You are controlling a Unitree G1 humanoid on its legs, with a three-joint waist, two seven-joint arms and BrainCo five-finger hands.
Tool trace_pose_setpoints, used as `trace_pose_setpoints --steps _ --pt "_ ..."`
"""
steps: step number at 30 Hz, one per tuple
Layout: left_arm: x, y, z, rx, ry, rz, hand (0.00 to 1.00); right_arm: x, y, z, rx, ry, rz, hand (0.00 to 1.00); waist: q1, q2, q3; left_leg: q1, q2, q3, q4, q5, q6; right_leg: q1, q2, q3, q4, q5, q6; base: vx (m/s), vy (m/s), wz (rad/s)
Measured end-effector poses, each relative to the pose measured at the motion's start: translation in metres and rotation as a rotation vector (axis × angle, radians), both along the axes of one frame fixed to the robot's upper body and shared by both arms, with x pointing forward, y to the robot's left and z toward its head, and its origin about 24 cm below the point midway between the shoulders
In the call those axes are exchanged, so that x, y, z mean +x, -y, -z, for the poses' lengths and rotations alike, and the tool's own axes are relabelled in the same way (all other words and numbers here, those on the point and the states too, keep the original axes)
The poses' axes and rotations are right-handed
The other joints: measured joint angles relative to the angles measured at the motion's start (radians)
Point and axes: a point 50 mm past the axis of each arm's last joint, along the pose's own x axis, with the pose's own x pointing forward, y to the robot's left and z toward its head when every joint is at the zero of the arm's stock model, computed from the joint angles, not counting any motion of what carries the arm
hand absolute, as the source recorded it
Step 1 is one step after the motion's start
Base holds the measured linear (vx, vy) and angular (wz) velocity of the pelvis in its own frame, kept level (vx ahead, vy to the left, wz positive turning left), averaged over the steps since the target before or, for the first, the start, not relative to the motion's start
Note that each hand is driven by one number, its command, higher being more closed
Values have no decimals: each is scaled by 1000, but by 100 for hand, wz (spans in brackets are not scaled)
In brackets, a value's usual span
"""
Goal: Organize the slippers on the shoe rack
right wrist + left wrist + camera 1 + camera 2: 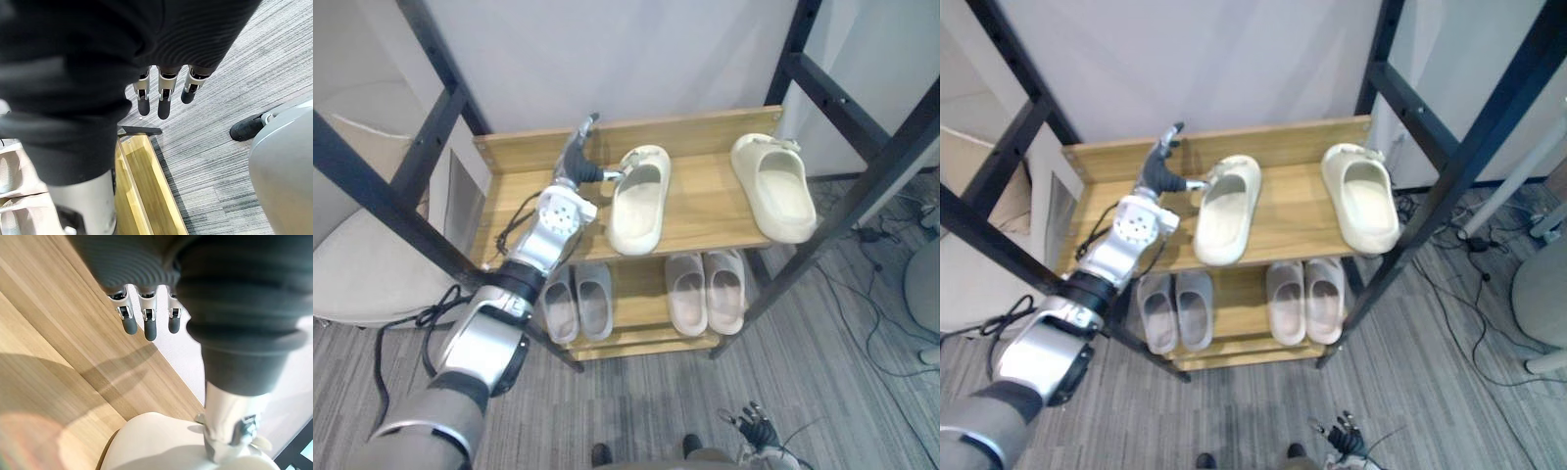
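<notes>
Two cream slippers lie on the wooden top shelf (705, 211) of the shoe rack, one on the left (638, 201) and one on the right (775, 186), set apart. My left hand (576, 157) reaches over the shelf beside the left slipper's far end. It is open, with its fingers (149, 327) straight above the wood and its thumb (230, 416) against the cream slipper (156, 445). On the lower shelf sit a grey pair (578, 299) and a pale beige pair (705, 289). My right hand (756, 427) hangs low over the carpet, open, fingers (164, 105) straight.
Black metal frame beams (862, 186) cross on both sides of the rack. A white rounded seat (362, 264) stands at the left. Cables (881, 294) trail over the grey carpet at the right, near a pale round object (922, 284).
</notes>
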Motion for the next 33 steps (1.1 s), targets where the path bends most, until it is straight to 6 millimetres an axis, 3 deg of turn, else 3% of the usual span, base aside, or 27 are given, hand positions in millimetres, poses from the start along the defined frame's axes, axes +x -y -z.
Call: trace_pose_setpoints --steps 6,17,27,32,33 --pt "-1 5 -2 -20 9 17 0 0 1 0 -3 -2 -1 0 0 2 3 5 -1 -6 0 0 0 11 0 -7 -9 3 0 0 0 2" --pt "-8 35 2 -43 10 109 0 1 3 -1 -13 -1 -13 0 -3 9 17 3 -2 -21 0 0 0 20 -1 -23 -13 3 0 -6 -8 3" --pt "-9 40 6 -13 4 122 0 1 4 -1 -13 -5 -13 0 -13 8 25 4 -3 -26 0 0 0 29 -2 -30 -22 3 0 -2 -4 1" --pt "-5 33 18 9 -50 87 0 0 5 -1 -13 -5 -7 0 -20 9 29 4 -2 -21 0 0 0 26 -2 -24 -22 3 0 -14 -12 -3" --pt "-5 33 17 10 -50 87 100 -1 5 0 -14 -7 -3 0 -20 10 30 4 -2 -18 0 0 0 25 -2 -23 -22 3 0 -9 -7 -4"
